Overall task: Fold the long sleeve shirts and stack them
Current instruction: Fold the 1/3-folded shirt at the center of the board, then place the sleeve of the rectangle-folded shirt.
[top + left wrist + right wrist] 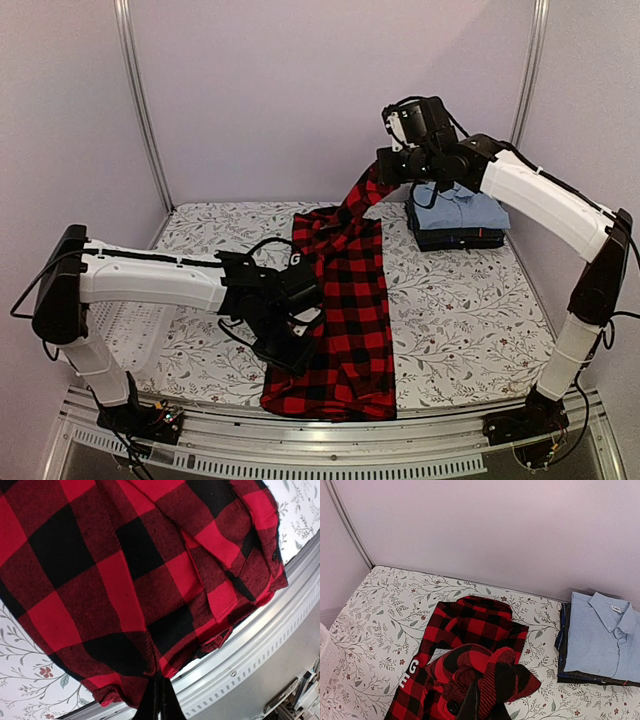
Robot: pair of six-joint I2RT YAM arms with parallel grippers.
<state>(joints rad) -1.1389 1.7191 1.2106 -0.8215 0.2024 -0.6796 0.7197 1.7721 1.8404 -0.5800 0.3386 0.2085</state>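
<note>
A blue shirt [458,208] sits folded on dark shirts [455,239] at the far right of the table [470,310]. The checked shirt [348,300] lies mid-table, partly folded; the right gripper [386,180] pinches its raised sleeve [362,197], the left gripper [159,702] its near edge; finishing the fold and stacking remain

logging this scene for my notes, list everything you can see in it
plaid shirt: one, red and black, table middle, near hem at the front edge, one sleeve lifted
blue shirt: one, light blue, folded, top of the far right stack
dark shirts: count unclear, navy, folded under the blue shirt
basket: one, white mesh, left edge, partly behind the left arm
cloth: one, white with floral print, covers the table
rail: one, silver, along the near edge
left gripper: shut on the plaid shirt's near hem
right gripper: shut on the plaid shirt's raised sleeve
</note>
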